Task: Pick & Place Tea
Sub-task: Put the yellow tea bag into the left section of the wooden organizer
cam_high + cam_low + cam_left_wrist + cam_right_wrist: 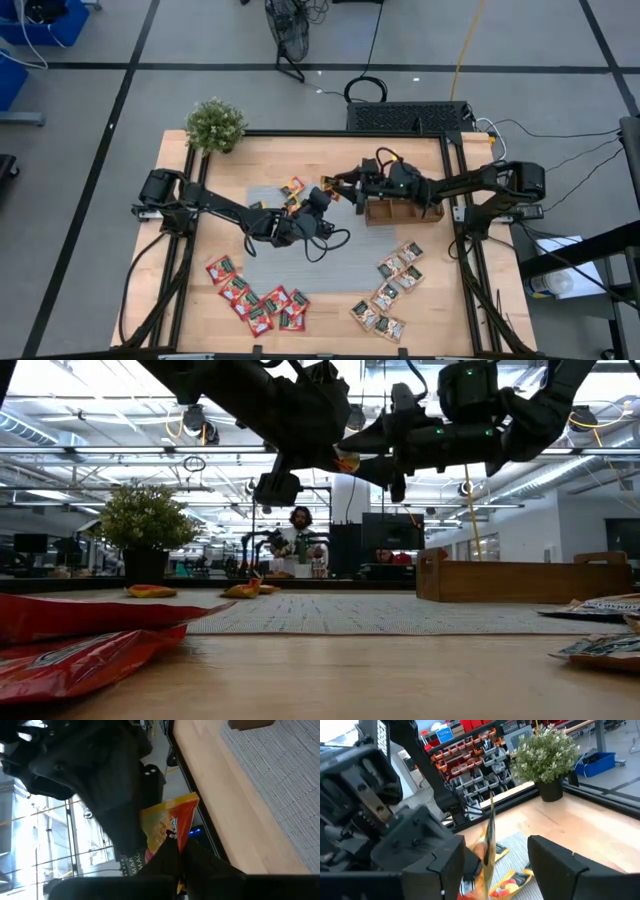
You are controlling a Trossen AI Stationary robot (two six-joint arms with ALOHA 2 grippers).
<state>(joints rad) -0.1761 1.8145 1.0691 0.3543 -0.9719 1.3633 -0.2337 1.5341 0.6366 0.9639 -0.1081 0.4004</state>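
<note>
While both arms meet mid-air above the grey mat [300,255], centre frame, the left gripper [177,852] is clamped on one orange-yellow sachet [172,822], held up edge-on. Right gripper [338,187] sits just beside it, fingers spread either side of the sachet, not closed; looks like a handover. Wooden tray [400,210] right of centre; contents not visible. Left to move: red sachets [255,300] lower left, cream-and-brown sachets [390,290] lower right, a few orange ones [292,187] on the mat's top edge. Task looks early. Mat centre is open; the potted plant [215,125] sits upper left, well clear.
</note>
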